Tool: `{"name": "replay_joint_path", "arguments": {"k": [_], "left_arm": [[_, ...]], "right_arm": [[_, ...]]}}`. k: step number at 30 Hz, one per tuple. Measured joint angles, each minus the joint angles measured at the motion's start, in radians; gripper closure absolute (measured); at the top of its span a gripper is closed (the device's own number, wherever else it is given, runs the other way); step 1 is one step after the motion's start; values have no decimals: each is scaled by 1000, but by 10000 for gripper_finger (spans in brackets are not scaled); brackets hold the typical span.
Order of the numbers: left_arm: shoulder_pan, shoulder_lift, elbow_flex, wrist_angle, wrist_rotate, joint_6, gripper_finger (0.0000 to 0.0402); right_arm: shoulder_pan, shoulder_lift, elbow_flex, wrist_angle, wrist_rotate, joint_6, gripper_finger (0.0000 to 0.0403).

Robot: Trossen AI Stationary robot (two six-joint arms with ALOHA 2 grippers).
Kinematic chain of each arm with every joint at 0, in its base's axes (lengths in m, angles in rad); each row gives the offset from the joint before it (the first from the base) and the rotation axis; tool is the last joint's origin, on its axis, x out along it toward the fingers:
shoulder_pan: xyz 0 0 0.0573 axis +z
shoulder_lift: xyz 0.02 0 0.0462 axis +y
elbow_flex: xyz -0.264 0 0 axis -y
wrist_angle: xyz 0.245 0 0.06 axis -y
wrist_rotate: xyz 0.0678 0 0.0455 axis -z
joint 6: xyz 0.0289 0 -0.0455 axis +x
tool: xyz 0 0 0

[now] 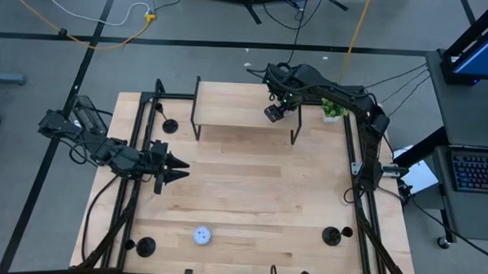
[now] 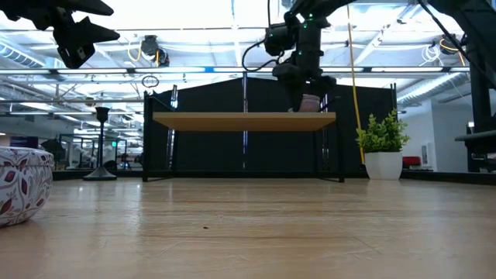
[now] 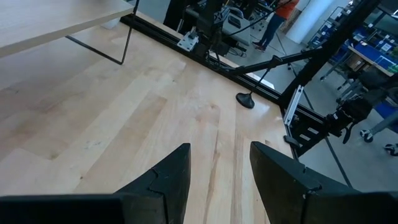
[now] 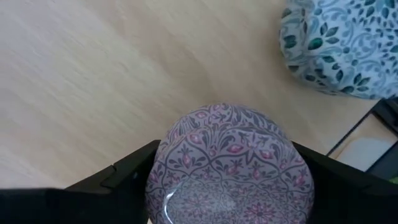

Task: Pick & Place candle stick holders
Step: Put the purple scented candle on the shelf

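Three black candle stick holders stand on their disc bases on the table: one at the far left (image 1: 170,126), one at the near left (image 1: 145,247) and one at the near right (image 1: 332,235). No gripper touches them. My right gripper (image 1: 274,113) is over the right end of the wooden shelf (image 1: 245,113), shut on a lavender patterned puck (image 4: 230,162). At the table's left, my left gripper (image 1: 178,169) hangs open above the boards with nothing between its fingers (image 3: 168,180). My right gripper pinches the lavender puck by its round side wall (image 4: 163,168), one finger (image 4: 124,177) on each opposite side. The fingers come from above, pointing steeply down. The puck (image 2: 310,102) sits top up, close over the shelf top. Whether it rests on the shelf I cannot tell.
A blue-green patterned puck (image 4: 339,46) lies on the shelf beside the held one. A white patterned puck (image 1: 202,235) sits near the table's front edge. A small potted plant (image 1: 334,110) stands at the far right. Black frame rails (image 1: 138,149) line both sides of the table.
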Motion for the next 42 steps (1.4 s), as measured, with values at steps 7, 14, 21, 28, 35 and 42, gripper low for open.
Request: {"name": "replay_joint_path", "arguments": {"k": [7,14,21,28,35,42], "left_arm": [[0,0,0,0,0,-1,231],[0,0,0,0,0,-4,231],[0,0,0,0,0,-4,231],[0,0,0,0,0,-4,231],[0,0,0,0,0,-4,231],[0,0,0,0,0,-4,231]], "right_arm": [[0,-2,-36,-32,-2,9,107],[0,-8,-74,-14,-3,16,105],[1,-7,-75,-10,-4,18,103],[1,-6,-76,3,-6,19,84],[1,-14,-78,2,-6,19,76],[1,-40,-82,38,-3,24,82]]}}
